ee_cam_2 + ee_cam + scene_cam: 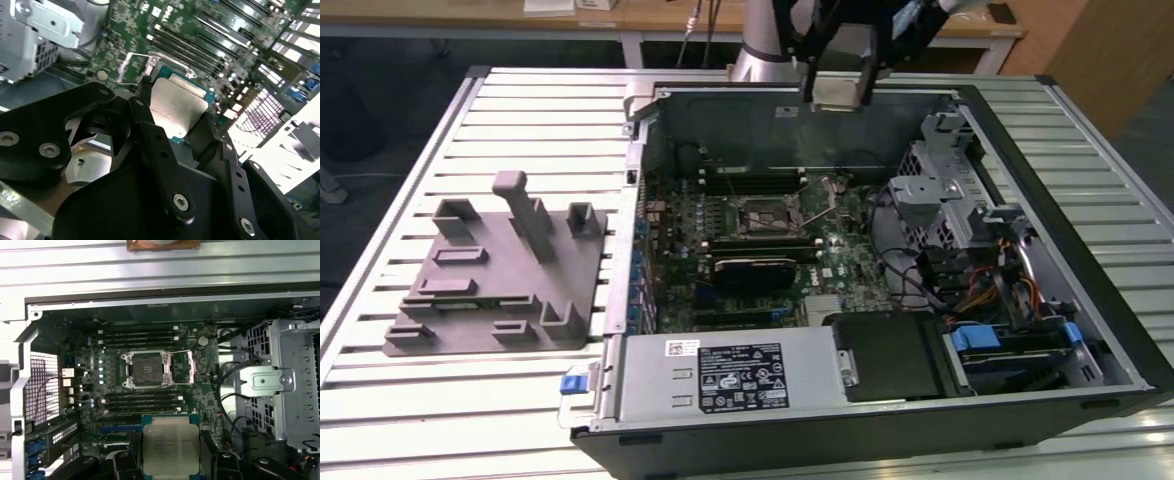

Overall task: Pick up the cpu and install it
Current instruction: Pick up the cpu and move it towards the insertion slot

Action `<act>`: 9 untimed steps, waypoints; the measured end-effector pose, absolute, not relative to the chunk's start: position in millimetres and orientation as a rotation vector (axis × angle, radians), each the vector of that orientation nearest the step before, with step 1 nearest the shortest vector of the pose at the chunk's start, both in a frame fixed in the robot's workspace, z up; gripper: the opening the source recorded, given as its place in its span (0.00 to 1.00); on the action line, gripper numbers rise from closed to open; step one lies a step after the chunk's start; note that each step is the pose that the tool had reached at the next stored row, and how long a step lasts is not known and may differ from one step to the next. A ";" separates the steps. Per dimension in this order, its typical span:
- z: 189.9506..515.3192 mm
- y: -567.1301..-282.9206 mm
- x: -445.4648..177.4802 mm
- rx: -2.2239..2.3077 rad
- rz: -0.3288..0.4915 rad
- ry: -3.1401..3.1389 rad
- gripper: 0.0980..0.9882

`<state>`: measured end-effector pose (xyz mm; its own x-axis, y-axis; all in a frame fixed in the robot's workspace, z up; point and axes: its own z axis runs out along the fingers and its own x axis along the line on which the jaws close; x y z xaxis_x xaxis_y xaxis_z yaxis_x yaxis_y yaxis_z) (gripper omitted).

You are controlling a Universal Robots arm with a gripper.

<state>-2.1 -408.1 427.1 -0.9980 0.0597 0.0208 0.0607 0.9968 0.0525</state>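
The cpu (170,447), a flat square chip with a silver top and green rim, sits between the black fingers of my gripper (171,462), which is shut on it. In the second wrist view the cpu (176,106) shows as a pale plate clamped by the gripper (175,120). In the exterior view the gripper (838,92) hangs above the far wall of the open computer case. The motherboard's socket (146,369) lies below, apart from the cpu, with its metal load plate (179,367) swung open. The socket (767,215) also shows on the board in the exterior view.
A grey holder (494,280) stands on the slatted table at the exterior view's left. Inside the case are the white-labelled power supply box (720,375), a metal drive cage (947,195) with cables, and memory slots (140,335) on both sides of the socket.
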 end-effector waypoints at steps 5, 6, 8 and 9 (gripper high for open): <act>425.0 -408.1 13.8 -0.094 -0.083 -3.117 0.50; 423.2 -408.1 14.0 -0.094 -0.083 -3.117 0.50; 419.4 -408.1 14.0 -0.094 -0.083 -3.117 0.50; 417.6 -408.1 14.0 -0.094 -0.083 -3.117 0.50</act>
<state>14.0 -408.1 417.6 -0.9979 0.0599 0.0239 0.0611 0.9968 0.0524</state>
